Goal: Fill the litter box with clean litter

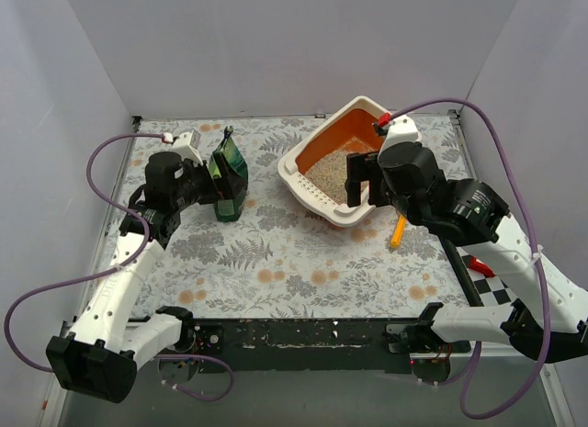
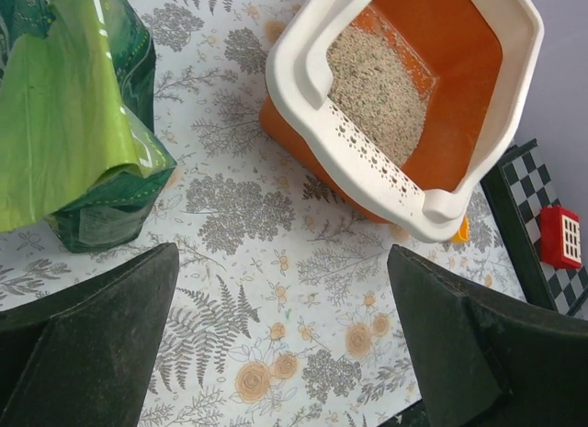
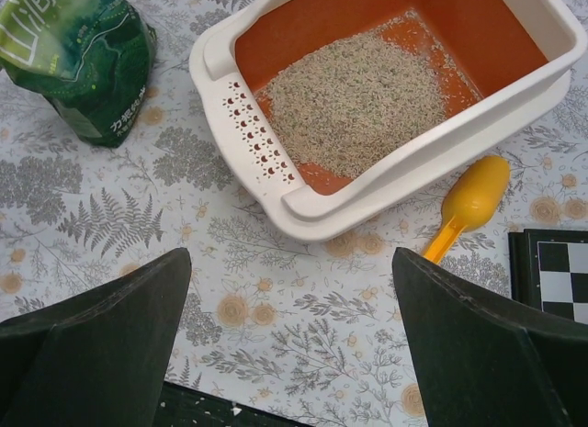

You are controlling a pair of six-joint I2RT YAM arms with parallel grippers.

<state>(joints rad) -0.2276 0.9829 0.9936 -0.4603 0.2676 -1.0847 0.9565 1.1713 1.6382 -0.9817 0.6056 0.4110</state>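
The litter box (image 1: 296,173), cream-white outside and orange inside, stands at the back right of the table with its slotted edge toward the middle. A loose pile of beige clean litter (image 1: 327,174) lies on its floor. In the right wrist view the litter box (image 3: 241,115) and the clean litter (image 3: 354,101) lie ahead. The left wrist view has the litter box (image 2: 367,165) and clean litter (image 2: 378,85) at upper right. My right gripper (image 1: 361,181) hangs open over the box's near side, holding nothing (image 3: 292,303). My left gripper (image 1: 213,174) is open and bare (image 2: 283,303), beside the green bag (image 1: 231,177).
The glossy green bag (image 2: 73,124) stands upright at the left (image 3: 83,50). A yellow scoop (image 1: 398,230) lies on the cloth just right of the box (image 3: 469,202). A black-and-white checkered board (image 3: 560,280) with a red piece (image 2: 560,236) sits at the right edge.
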